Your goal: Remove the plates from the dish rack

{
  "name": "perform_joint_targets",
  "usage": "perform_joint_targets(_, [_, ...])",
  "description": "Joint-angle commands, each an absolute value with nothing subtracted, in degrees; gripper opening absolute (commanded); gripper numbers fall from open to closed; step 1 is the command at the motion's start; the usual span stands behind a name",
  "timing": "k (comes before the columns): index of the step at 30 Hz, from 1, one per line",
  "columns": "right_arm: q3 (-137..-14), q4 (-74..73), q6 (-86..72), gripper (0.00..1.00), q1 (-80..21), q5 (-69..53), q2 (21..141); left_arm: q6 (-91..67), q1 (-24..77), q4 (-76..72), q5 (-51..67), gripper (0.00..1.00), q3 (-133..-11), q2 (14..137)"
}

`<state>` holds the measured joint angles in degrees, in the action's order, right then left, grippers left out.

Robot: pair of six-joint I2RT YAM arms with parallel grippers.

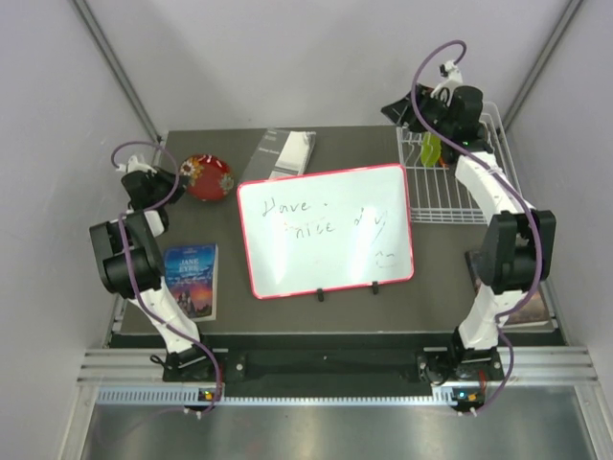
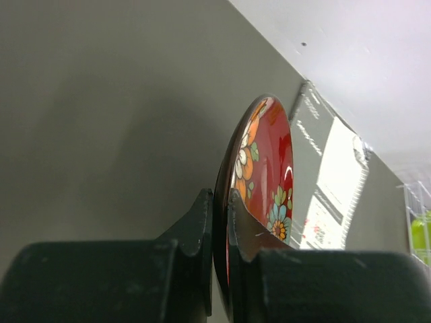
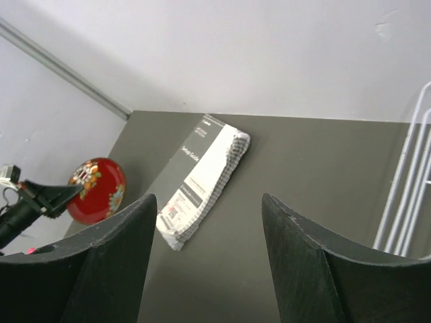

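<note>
A glossy red floral plate (image 1: 208,176) sits at the table's far left. My left gripper (image 1: 179,177) is shut on its left rim. In the left wrist view the jaws (image 2: 221,202) pinch the edge of the red plate (image 2: 261,158). I cannot tell whether it rests on the table. The white wire dish rack (image 1: 460,196) stands at the far right with a lime green plate (image 1: 432,149) upright in it. My right gripper (image 1: 395,108) is open and empty, raised over the rack's far left corner. In the right wrist view its fingers (image 3: 209,202) are spread wide. Other plates are hidden.
A pink-framed whiteboard (image 1: 326,230) lies in the middle. A grey and white booklet (image 1: 285,151) lies behind it and also shows in the right wrist view (image 3: 205,178). A Jane Eyre book (image 1: 192,278) lies near left. Another book (image 1: 532,309) lies near right under the right arm.
</note>
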<state>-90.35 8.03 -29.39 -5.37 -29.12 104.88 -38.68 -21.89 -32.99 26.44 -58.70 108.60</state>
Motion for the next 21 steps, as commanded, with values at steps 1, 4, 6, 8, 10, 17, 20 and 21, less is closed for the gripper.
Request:
perform_joint_targets(1, [-88.77,7.47,-27.07,0.64,-3.69,-28.04,102.48,-35.68,-23.11,-34.63,22.77,0.0,-58.01,103.8])
perform_joint_targets(4, [-87.89,7.3,-27.07,0.64,-3.25,-28.21,102.66,-34.46,-23.2,-31.82,20.05,0.0,-57.83,103.8])
perform_joint_targets(6, [-87.71,7.03,-26.63,0.64,-2.99,-28.3,102.92,-34.28,-23.29,-30.67,19.25,0.0,-57.57,104.06])
perform_joint_targets(8, [-87.89,6.59,-26.37,0.64,-2.81,-28.21,103.18,-34.36,-23.38,-30.24,19.25,0.0,-57.39,104.76])
perform_joint_targets(10, [-88.07,6.5,-26.37,0.64,-2.55,-28.56,103.36,-34.72,-23.64,-30.06,19.34,0.0,-56.96,105.46])
perform_joint_targets(17, [-88.77,5.1,-25.31,0.67,-1.85,-28.74,103.97,-34.81,-24.96,-23.74,20.31,0.18,-59.15,107.67])
perform_joint_targets(20, [-90.17,3.96,-24.17,0.71,-1.5,-28.57,104.76,-32.88,-24.96,-22.33,18.73,0.28,-58.97,106.96])
perform_joint_targets(21, [-90.61,2.48,-23.04,0.71,-1.32,-28.56,105.46,-32.7,-24.96,-21.19,18.29,0.31,-59.06,106.7])
